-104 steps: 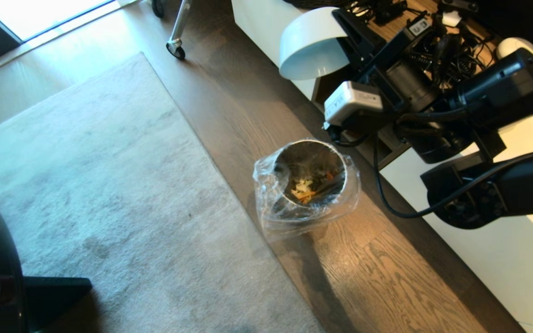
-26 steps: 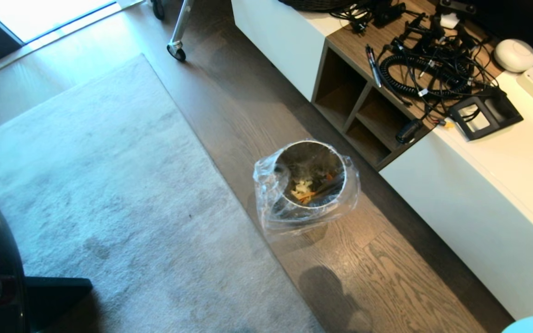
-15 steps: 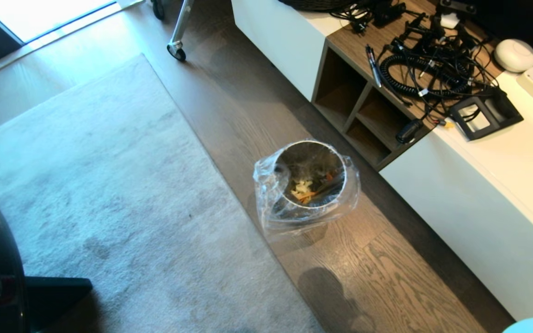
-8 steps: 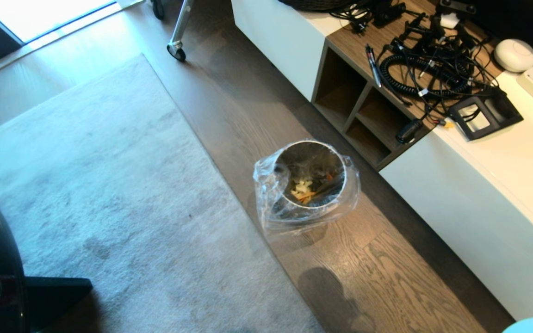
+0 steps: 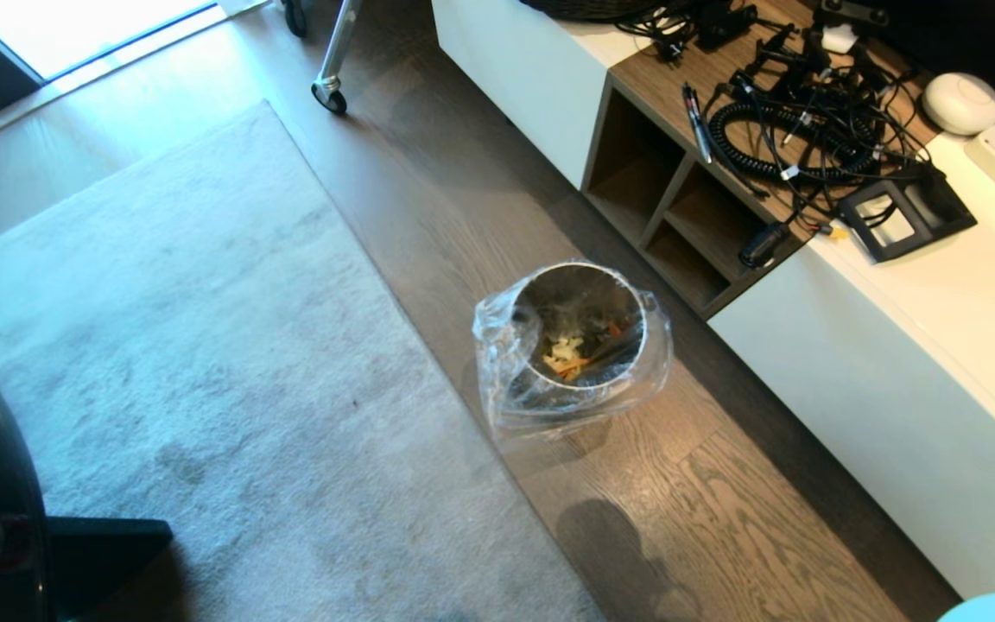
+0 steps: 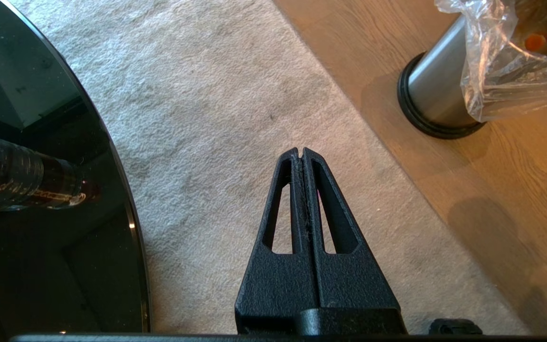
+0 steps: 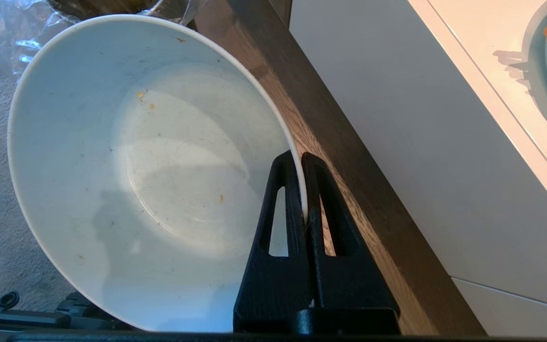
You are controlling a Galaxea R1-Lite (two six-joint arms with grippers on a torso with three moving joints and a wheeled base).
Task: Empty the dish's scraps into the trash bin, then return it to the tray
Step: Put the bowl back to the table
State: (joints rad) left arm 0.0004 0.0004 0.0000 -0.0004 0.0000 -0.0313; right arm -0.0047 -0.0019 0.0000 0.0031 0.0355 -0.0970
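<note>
R gripper [image 7: 302, 164] is clamped on the rim of the dish [image 7: 126, 175] — one finger inside, one outside the wall. Dish is nearly clean, only a few specks left. Beyond the dish's far rim from the claw sits the trash bin [image 5: 579, 333] w/ its clear bag; scraps [image 5: 568, 352] lie inside it. L gripper [image 6: 301, 154] is pressed closed on nothing, over the rug [image 6: 235, 95], bin off to one side — on the wood floor [image 6: 501, 180].

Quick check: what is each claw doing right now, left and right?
Left claw: shut, empty, over the rug.
Right claw: shut on the white bowl rim.
</note>
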